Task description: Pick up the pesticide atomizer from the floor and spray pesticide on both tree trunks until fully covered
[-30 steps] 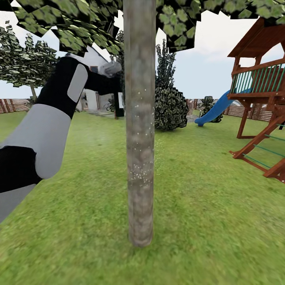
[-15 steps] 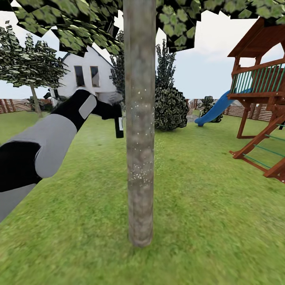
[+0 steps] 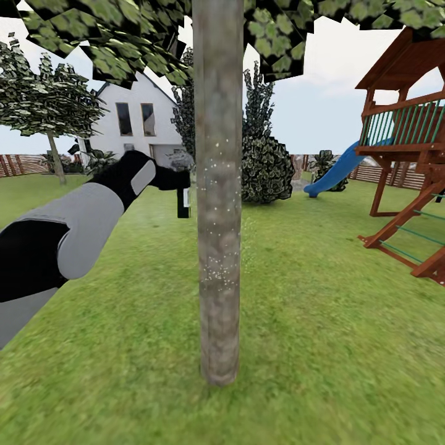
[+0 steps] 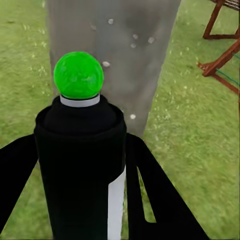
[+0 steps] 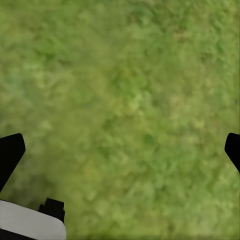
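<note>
ground: green lawn [image 3: 321, 321] | beyond the left claw [image 3: 179, 179]: white house [image 3: 133, 127], brown slat fence [image 3: 18, 165] | far to its right: wooden play tower [image 3: 408, 136], blue slide [image 3: 337, 170] | light: pale overcast sky [image 3: 315, 93]

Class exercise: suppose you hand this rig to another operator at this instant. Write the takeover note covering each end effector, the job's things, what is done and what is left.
Left end effector: shut on the pesticide atomizer, held up beside the tree trunk, green dot facing it.
Right end effector: open, empty, over grass.
Done: atomizer picked up; sparse white pesticide specks on the trunk's middle.
Left: most of this trunk is bare; cover it fully, then the second tree.
</note>
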Controlling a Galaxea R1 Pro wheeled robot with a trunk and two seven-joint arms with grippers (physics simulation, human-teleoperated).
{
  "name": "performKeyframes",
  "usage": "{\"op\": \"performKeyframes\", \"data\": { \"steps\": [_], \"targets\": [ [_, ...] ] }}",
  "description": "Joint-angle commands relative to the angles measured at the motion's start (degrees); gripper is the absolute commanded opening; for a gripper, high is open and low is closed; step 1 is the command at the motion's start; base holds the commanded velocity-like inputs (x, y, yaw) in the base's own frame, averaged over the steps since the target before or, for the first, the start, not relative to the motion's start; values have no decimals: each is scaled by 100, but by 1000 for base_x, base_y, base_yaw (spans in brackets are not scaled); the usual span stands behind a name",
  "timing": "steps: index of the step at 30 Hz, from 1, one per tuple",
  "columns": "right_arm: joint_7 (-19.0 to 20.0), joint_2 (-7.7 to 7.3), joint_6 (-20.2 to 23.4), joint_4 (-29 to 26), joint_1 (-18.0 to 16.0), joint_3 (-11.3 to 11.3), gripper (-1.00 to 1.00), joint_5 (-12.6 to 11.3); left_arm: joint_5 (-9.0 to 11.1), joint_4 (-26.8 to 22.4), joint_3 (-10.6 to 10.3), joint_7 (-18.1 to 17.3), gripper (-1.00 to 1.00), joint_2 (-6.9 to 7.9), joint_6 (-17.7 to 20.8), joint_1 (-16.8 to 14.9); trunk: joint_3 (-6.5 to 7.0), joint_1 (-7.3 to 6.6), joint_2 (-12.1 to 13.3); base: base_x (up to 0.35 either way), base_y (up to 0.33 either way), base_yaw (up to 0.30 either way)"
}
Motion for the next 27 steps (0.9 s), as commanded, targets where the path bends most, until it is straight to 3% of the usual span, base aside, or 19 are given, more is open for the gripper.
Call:
{"op": "performKeyframes", "data": {
  "steps": [1,3,6,10,22,24,25,27],
  "targets": [
    [0,-1,0,0,0,0,100,0,-104,3,-184,-21,-100,4,-5,0,0,0,0,0,0,0],
    [0,-1,0,0,0,0,100,0,-213,9,-679,-539,-100,10,-53,0,0,0,0,0,0,0],
    [0,-1,0,0,0,0,100,0,-230,258,-882,-922,-100,14,-697,7,0,0,0,0,0,0],
    [0,-1,0,0,0,0,100,0,-225,818,-911,-981,-100,26,-1519,8,0,0,0,-70,12,0],
    [0,-1,0,0,0,0,100,0,-225,860,-914,-982,-100,27,-1579,120,0,0,0,-133,12,0],
    [0,-1,0,0,0,0,100,0,-225,860,-914,-977,-100,22,-1833,330,0,0,0,-3,0,0],
    [0,-1,0,0,0,0,100,0,-225,861,-914,-975,-100,16,-2210,533,0,0,0,0,0,0],
    [0,-1,0,0,0,1,100,0,-210,865,-914,-974,-100,-5,-2401,765,0,0,0,0,0,0]
  ]
}}
